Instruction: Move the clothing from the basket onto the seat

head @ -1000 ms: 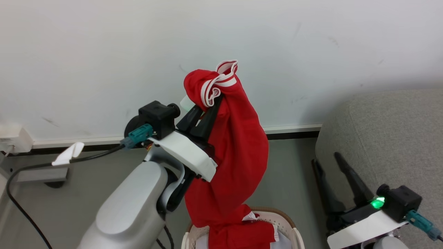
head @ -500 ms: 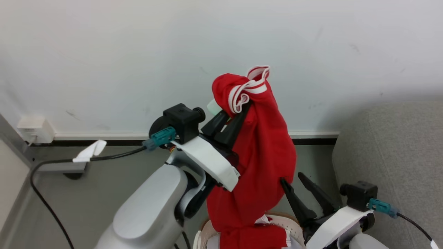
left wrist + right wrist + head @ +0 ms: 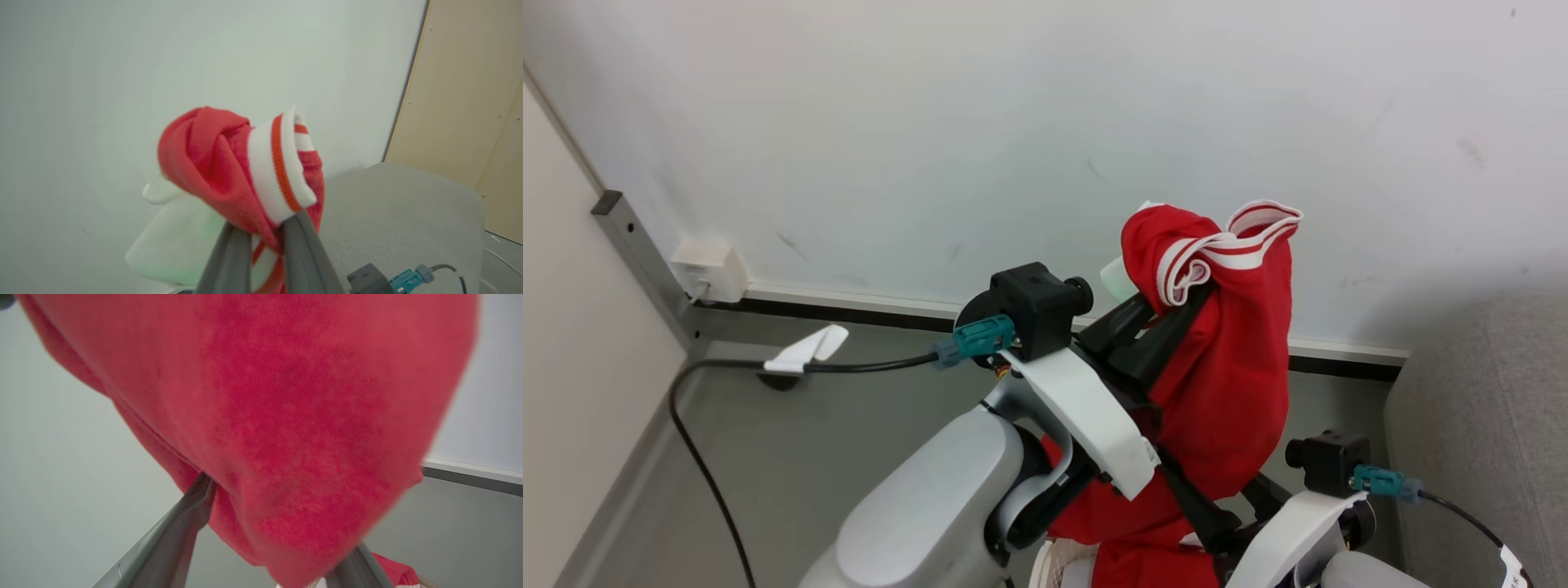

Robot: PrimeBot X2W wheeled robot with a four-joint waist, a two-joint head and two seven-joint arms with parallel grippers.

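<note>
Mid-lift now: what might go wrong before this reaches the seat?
The left gripper pinches the clothing only by its bunched striped hem, so it may slip. The cloth's tail hangs toward the basket and might snag its rim. The open right gripper straddles the hanging cloth and could tangle it.

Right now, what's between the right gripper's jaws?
The clothing. In the right wrist view the hanging red fabric sags between the right gripper's jaws, which stand spread on either side of it and are not yet closed on it.
</note>
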